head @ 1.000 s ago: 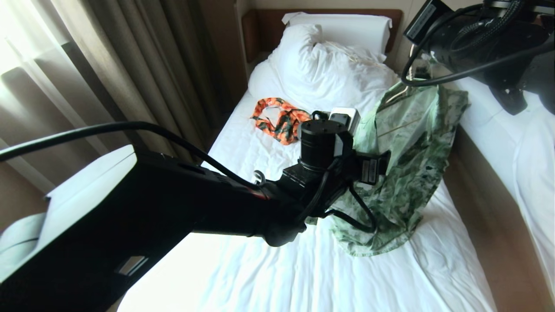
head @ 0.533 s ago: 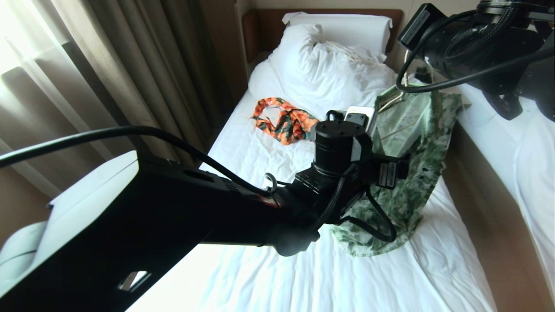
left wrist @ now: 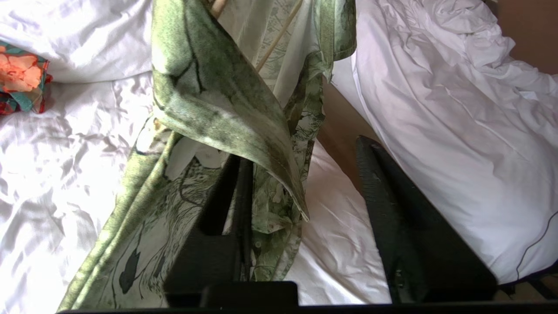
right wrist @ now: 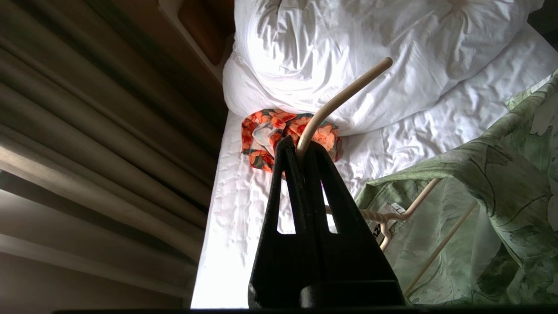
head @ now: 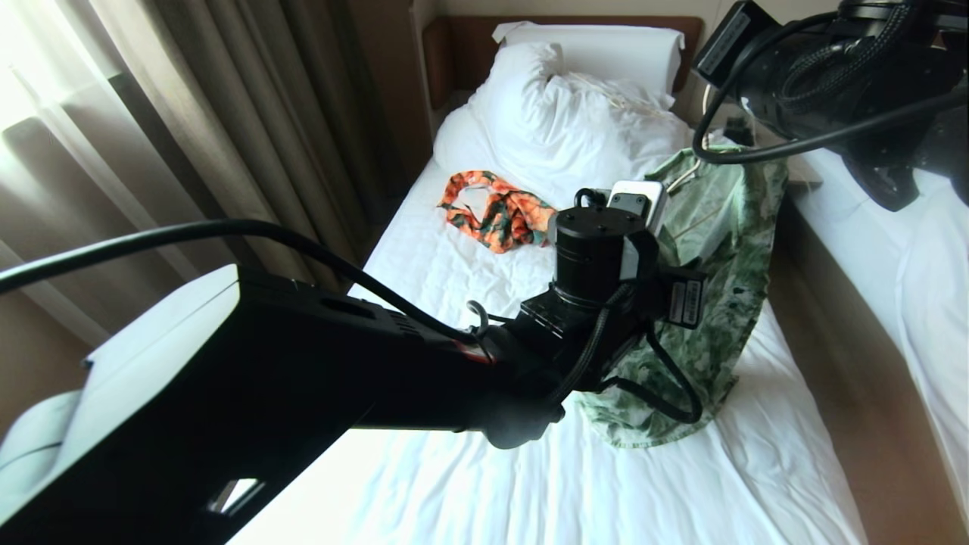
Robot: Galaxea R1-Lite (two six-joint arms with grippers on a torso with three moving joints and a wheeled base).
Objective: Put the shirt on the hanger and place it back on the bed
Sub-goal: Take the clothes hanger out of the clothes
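Note:
The light green shirt (head: 719, 250) hangs draped over the cream hanger (right wrist: 418, 200), its hem trailing on the white bed (head: 469, 469). Up at the right, my right gripper (right wrist: 296, 146) is shut on the hanger's hook (right wrist: 340, 93) and holds it above the bed. My left gripper (left wrist: 301, 150) stands open at the shirt's front edge. A loose flap of the shirt (left wrist: 226, 109) hangs between its fingers, lying against one finger (left wrist: 237, 187); the other finger (left wrist: 383, 196) is clear of the cloth. In the head view the left wrist (head: 598, 257) hides those jaws.
An orange and dark green garment (head: 496, 212) lies on the sheet near the bunched duvet (head: 575, 113) and the pillow (head: 606, 45). A second white bed (head: 908, 250) stands across a narrow brown aisle on the right. Curtains (head: 189, 136) hang at the left.
My left arm has swung right and slightly up, closer to the shirt. The hanging shirt has shifted a little and hangs narrower. The right arm has barely moved.

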